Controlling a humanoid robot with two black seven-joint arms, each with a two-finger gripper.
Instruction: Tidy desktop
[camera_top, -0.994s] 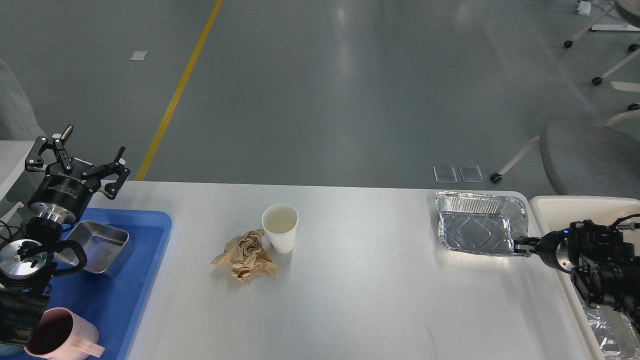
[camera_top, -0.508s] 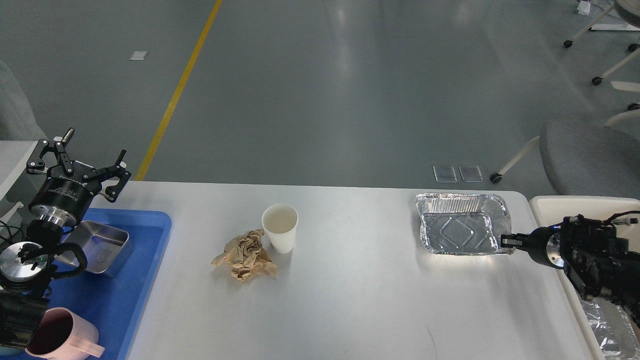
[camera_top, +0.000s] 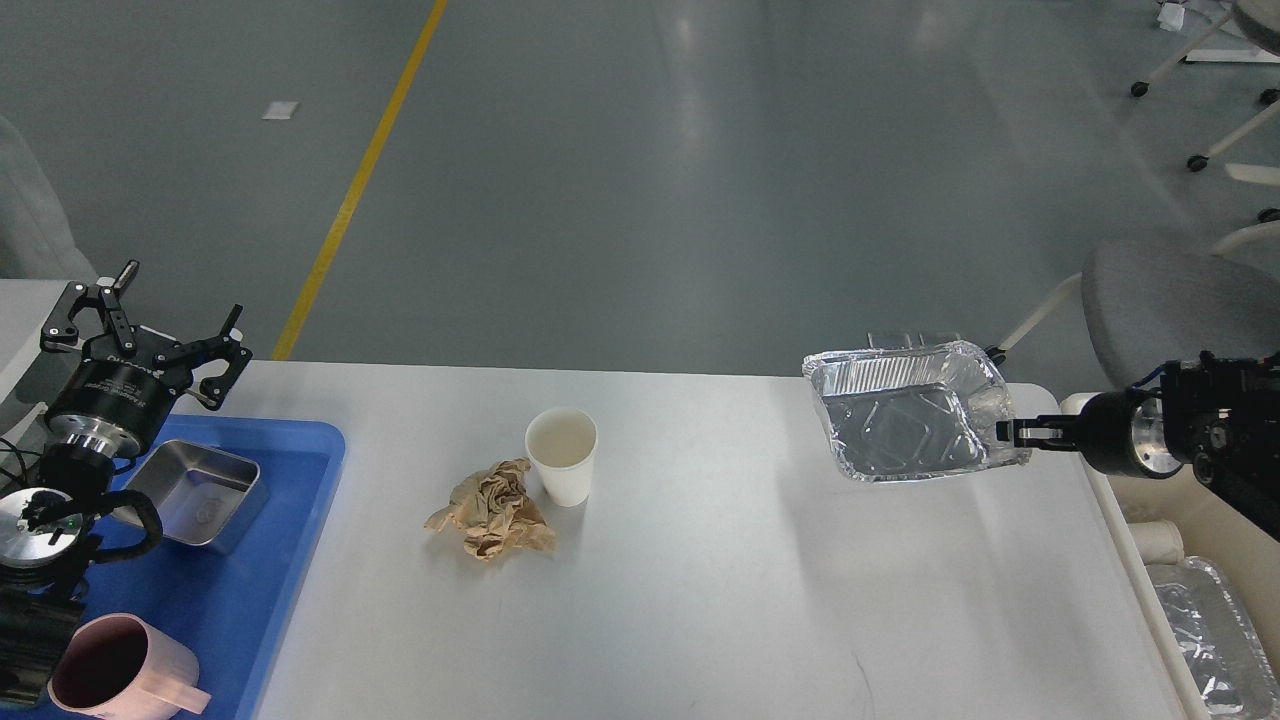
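We lift the foil tray off the bench to throw it away.

Our right hand pinches the foil tray by its rim, tilted in the air above the bench, near the cream bin. Our left hand waits open over the blue tray. The paper cup and crumpled paper sit mid-bench.
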